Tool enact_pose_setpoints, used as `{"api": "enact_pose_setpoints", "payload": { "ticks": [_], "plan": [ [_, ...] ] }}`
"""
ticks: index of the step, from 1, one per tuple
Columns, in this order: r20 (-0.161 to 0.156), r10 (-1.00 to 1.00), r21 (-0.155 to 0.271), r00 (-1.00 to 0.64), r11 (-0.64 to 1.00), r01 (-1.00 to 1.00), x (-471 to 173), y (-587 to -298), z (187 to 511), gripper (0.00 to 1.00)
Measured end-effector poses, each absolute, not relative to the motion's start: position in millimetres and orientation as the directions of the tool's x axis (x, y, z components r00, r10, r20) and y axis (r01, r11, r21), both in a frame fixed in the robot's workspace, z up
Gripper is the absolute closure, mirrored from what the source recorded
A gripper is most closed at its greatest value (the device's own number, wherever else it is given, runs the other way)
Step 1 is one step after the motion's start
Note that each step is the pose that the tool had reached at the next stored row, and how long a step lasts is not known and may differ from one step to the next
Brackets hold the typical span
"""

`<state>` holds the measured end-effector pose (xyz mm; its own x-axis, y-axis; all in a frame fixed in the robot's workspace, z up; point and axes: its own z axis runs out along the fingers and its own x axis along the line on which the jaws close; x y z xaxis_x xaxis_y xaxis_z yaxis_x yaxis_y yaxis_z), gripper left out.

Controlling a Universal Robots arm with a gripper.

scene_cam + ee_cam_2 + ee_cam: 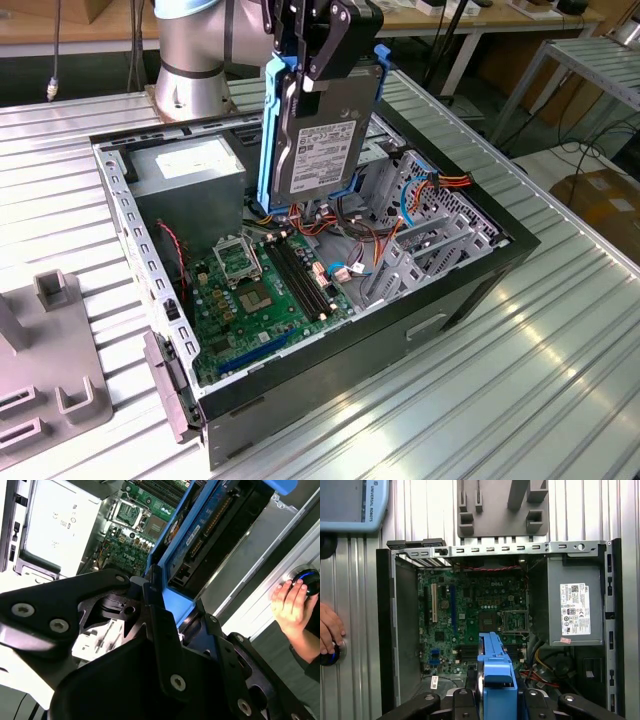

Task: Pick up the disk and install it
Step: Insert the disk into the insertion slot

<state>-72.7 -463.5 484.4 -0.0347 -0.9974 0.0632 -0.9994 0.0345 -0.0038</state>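
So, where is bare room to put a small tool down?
The ribbed table is bare on the exterior view's right of the computer case. A narrow strip lies between case and grey fixture. Inside is crowded: motherboard, cables, drive cage, with the disk held above.

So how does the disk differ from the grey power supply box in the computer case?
The disk is a thin slab; the power supply is a bulky box. The disk stands on edge, held by the gripper over the case; the power supply sits inside the case. The disk has a blue frame; the power supply has none. Both are grey metal with white labels.
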Motion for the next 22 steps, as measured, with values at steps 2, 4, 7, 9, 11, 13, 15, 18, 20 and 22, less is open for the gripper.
{"api": "enact_pose_setpoints", "payload": {
  "ticks": [2, 4, 7, 9, 11, 13, 15, 18, 20, 22],
  "plan": [
    [0.063, -0.997, -0.004, -0.035, 0.035, -0.999, -73, -464, 484, 0.64],
    [0.063, -0.997, -0.004, -0.035, 0.035, -0.999, -73, -464, 484, 0.64],
    [0.063, -0.997, -0.004, -0.035, 0.034, -0.999, -73, -464, 484, 0.64],
    [0.063, -0.997, -0.004, -0.035, 0.035, -0.999, -73, -464, 484, 0.64],
    [0.064, -0.997, -0.004, -0.035, 0.034, -0.999, -72, -464, 484, 0.64],
    [0.064, -0.997, -0.004, -0.035, 0.034, -0.999, -72, -467, 484, 0.64],
    [0.065, -0.997, -0.004, -0.035, 0.035, -0.999, -72, -472, 484, 0.64],
    [0.065, -0.997, -0.004, -0.035, 0.035, -0.999, -72, -479, 484, 0.64],
    [0.065, -0.997, -0.004, -0.035, 0.034, -0.999, -71, -492, 483, 0.64],
    [0.065, -0.997, -0.004, -0.035, 0.035, -0.999, -66, -500, 481, 0.64]
  ]
}}
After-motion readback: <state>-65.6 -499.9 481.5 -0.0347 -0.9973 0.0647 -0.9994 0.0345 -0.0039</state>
